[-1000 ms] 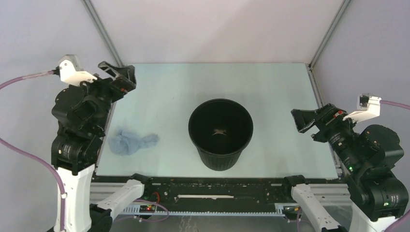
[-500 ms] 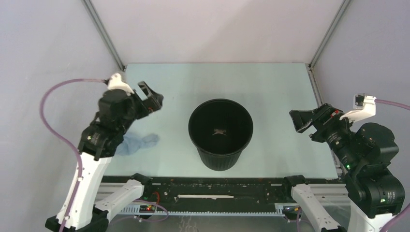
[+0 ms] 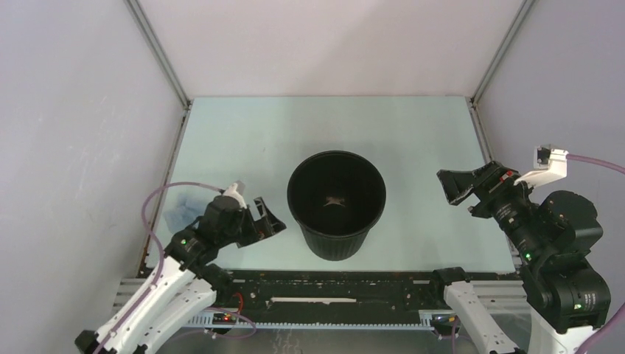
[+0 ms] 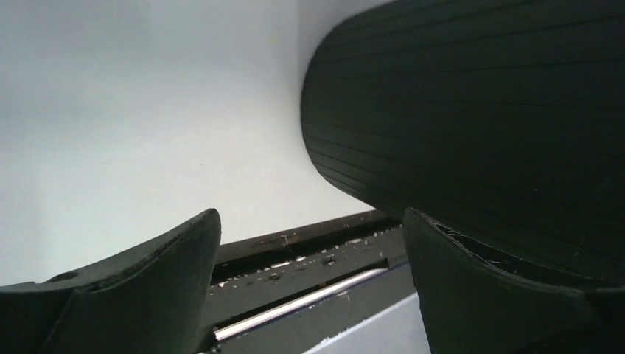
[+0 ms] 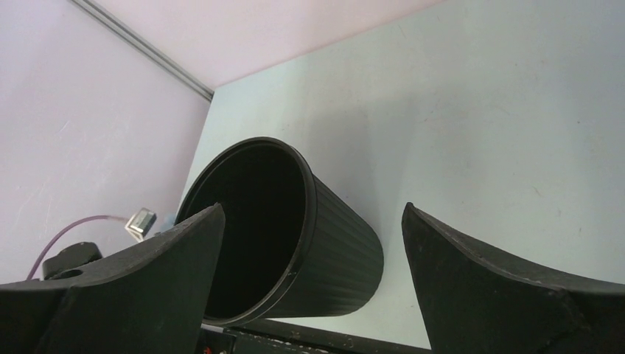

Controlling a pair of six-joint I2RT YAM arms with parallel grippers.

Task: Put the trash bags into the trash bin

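Since a second ago your left arm has swung down from its high perch at the table's left edge. It now lies low over the near-left corner, with the left gripper [image 3: 271, 218] pointing right toward the lower part of the trash bin [image 3: 335, 243]. Its jaws stand wide apart with nothing between them. In the left wrist view the left gripper [image 4: 309, 214] looks at the bin's ribbed black wall [image 4: 472, 110] filling the upper right, just beside one finger. You cannot tell from here whether they touch. The trash bag [image 3: 177, 214] has not moved. It lies crumpled on the table [image 3: 295, 133] near the left edge, outside the bin and behind your left arm, partly covered by the arm and its purple cable [image 3: 151, 210]. Your right arm has barely shifted. The right gripper [image 3: 451, 186] hangs over the right side of the table, spread wide and empty, facing the bin. In the right wrist view the right gripper [image 5: 311, 209] frames the trash bin [image 5: 339, 243] standing upright, its dark mouth turned toward you.
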